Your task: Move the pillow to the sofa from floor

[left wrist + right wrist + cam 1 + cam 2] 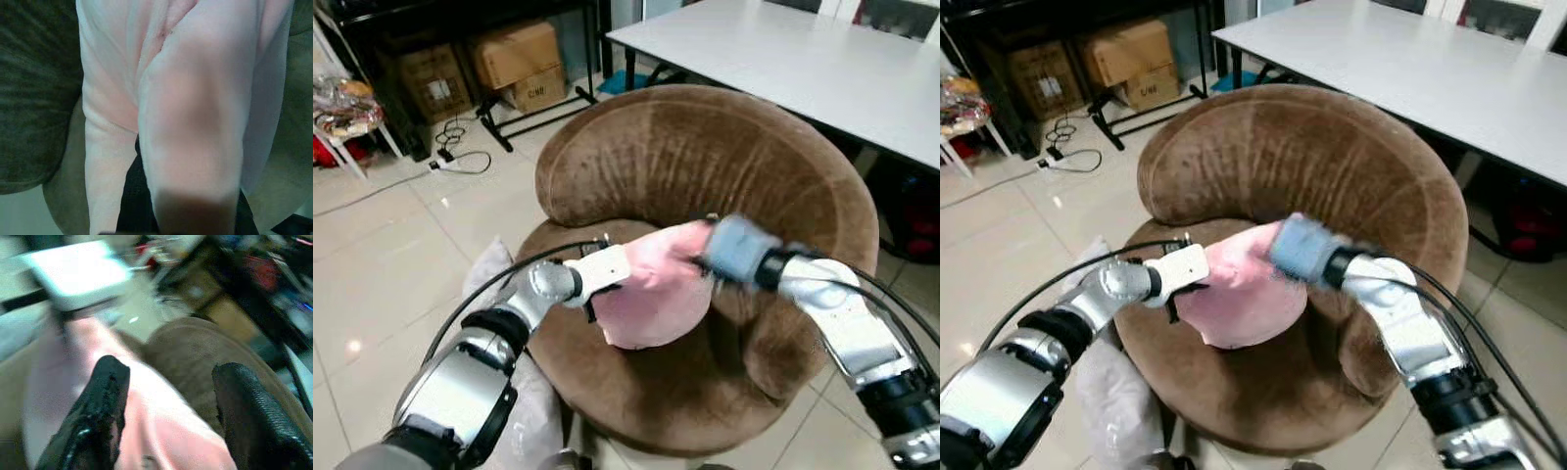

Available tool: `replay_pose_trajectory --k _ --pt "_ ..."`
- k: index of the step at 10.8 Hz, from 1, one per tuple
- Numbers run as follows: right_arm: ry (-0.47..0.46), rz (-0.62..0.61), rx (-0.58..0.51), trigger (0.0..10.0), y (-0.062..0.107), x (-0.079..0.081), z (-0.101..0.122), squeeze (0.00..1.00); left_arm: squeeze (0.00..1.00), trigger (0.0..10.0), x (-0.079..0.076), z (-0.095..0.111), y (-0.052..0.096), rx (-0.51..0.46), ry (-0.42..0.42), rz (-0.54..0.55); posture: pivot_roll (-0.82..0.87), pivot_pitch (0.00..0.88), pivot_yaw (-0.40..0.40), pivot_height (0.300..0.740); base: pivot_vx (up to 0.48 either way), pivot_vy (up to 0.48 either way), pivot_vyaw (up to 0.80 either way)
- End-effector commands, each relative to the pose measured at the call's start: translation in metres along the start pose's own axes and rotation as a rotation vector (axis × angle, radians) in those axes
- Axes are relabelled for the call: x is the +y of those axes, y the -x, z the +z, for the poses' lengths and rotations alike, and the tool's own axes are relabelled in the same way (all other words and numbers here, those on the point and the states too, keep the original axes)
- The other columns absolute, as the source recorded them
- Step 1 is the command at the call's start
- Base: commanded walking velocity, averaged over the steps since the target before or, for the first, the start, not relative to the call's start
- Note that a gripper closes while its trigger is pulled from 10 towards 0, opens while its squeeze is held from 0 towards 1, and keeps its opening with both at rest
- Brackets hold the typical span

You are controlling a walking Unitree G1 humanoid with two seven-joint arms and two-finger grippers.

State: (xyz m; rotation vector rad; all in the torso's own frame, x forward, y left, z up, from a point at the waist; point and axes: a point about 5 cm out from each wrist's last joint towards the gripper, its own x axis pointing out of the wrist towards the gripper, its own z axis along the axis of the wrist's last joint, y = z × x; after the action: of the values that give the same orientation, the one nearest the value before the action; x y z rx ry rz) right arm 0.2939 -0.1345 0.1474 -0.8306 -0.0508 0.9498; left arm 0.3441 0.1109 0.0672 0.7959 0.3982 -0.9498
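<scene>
Pink pillow (656, 289) up over seat of round brown sofa (724, 166), off floor. Left gripper (595, 299) at pillow's near-left edge, black fingers (134, 205) pinching pink fabric. Right gripper (168, 396) blurred at pillow's top right, fingers (100, 416) spread, pillow and sofa between them. Second grey pillow (494, 269) on floor tiles beside sofa. White desk (822, 59) behind.
</scene>
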Motion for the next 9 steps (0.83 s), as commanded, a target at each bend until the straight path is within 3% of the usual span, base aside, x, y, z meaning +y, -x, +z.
replay_pose_trajectory --k 1,4,5,7,9 --pt "0.055 0.06 0.007 10.0 -0.002 0.004 0.002 1.0 0.0 0.0 0.002 0.001 0.001 0.015 -0.03 -0.017 -0.16 0.0 0.035 0.74 0.0 0.0 0.0" --pt "0.193 0.171 0.088 10.0 -0.017 0.015 -0.005 1.0 0.0 0.0 0.0 0.007 -0.001 -0.006 -0.064 -0.058 -0.15 0.0 0.029 0.74 0.0 0.0 0.0" --pt "0.3 0.154 0.145 10.0 -0.034 0.012 -0.005 0.0 0.0 0.0 -0.004 0.011 -0.004 -0.017 -0.085 -0.09 -0.15 0.0 0.024 0.74 0.0 0.0 0.0" --pt "0.338 0.145 0.17 10.0 -0.053 0.013 -0.002 0.0 0.0 0.0 -0.01 0.016 -0.006 -0.042 -0.092 -0.128 -0.14 0.0 0.022 0.74 0.0 0.0 0.0" --pt "0.365 0.286 0.296 10.0 -0.063 0.043 -0.029 0.0 0.0 0.0 -0.014 0.017 -0.007 -0.059 -0.106 -0.161 -0.13 0.0 0.014 0.74 0.0 0.0 0.0"
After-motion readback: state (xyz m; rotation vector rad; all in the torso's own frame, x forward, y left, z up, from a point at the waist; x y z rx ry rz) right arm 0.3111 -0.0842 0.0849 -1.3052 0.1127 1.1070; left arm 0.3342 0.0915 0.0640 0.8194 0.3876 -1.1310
